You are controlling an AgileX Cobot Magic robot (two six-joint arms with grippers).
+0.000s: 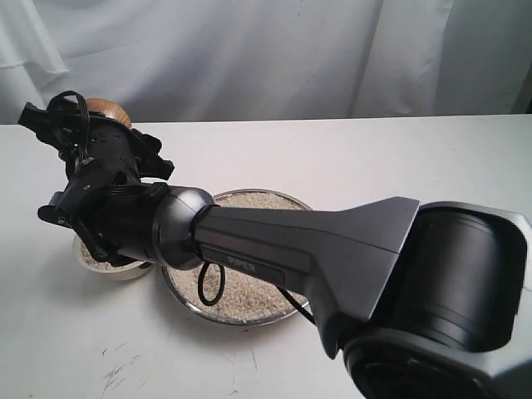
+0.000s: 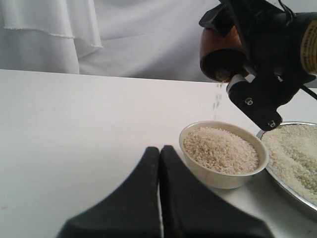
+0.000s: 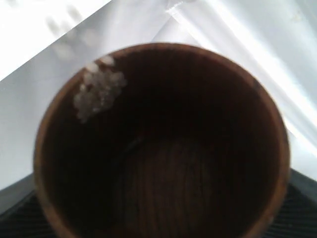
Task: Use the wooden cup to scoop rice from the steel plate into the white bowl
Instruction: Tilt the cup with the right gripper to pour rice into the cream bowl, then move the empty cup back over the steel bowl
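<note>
Rice inside tilted wooden cup

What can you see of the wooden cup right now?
The wooden cup is glossy reddish-brown wood, rounded, with a dark, grained interior. The right claw grips it in the air above the white bowl, tipped with its mouth angled downward. It looks nearly empty: a small clump of rice sits near the rim, and a few grains are falling toward the bowl.
</note>
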